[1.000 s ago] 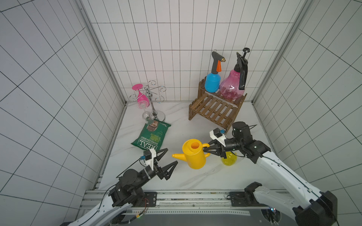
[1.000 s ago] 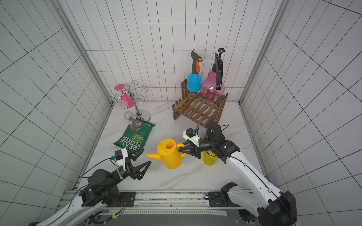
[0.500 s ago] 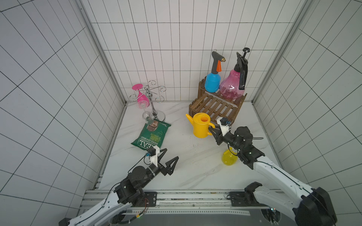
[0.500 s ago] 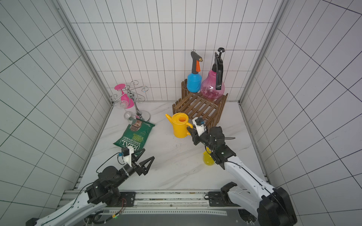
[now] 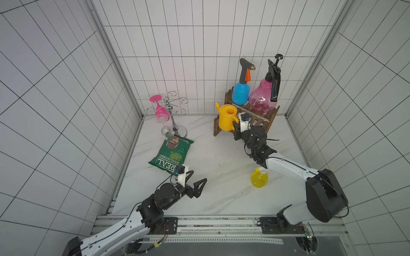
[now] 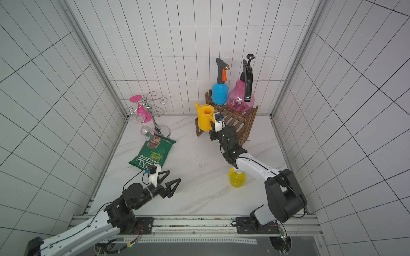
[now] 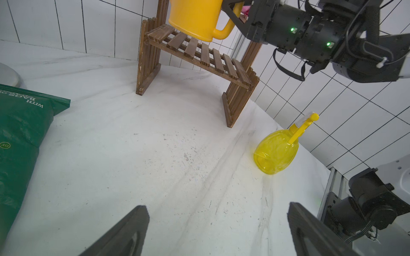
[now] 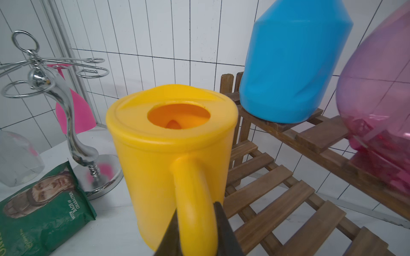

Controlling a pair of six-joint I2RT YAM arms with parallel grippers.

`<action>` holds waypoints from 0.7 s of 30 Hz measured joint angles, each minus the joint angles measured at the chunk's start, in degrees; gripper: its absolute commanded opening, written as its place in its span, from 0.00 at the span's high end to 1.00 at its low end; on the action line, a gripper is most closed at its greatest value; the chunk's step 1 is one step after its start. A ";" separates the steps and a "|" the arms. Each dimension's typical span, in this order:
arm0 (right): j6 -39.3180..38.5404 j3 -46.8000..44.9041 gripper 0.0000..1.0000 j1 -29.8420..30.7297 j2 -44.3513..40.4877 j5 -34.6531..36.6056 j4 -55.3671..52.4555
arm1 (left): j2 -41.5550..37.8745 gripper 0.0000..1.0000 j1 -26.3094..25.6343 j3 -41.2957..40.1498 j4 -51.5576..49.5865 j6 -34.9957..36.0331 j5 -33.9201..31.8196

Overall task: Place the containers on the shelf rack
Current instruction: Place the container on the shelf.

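Now gripping the yellow watering can (image 5: 226, 120) by its handle in the clenched right tool (image 8: 196, 219), base at the lower tier of the shelf rack (image 7: 207, 55) below the blue sprayer (image 5: 240, 94), opening showing only yellow inside. Blue sprayer and translucent pink sprayer (image 5: 261, 100) upright on the upper tier; small yellow sprayer (image 5: 259, 180) on the bench (image 5: 221, 195) well before the rack; left tool (image 5: 199, 175) spread wide, grasping nothing.

Left arm (image 5: 133, 221) low, reaching forward; left gripper (image 5: 199, 175) spread wide, holding nothing (both fingers (image 7: 124, 232) seen in wrist view). Right arm (image 5: 288, 168) extended far forward; right gripper (image 5: 236, 128) clamped on watering can (image 5: 226, 120) handle.
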 measured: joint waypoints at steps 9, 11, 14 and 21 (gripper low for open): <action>-0.70 3.76 0.96 -0.83 7.10 2.16 1.73 | -1.70 0.01 0.20 0.00 0.13 -0.35 0.28; -0.61 4.37 0.94 -1.36 8.09 2.25 1.73 | -1.70 0.01 0.24 0.00 0.13 -0.35 0.37; -0.48 5.25 0.91 -2.38 9.42 2.29 1.81 | -1.70 0.01 0.33 0.00 0.13 -0.46 0.37; 0.07 6.38 0.79 -4.04 11.69 1.36 3.04 | -1.70 0.01 0.42 0.00 0.13 -0.46 0.37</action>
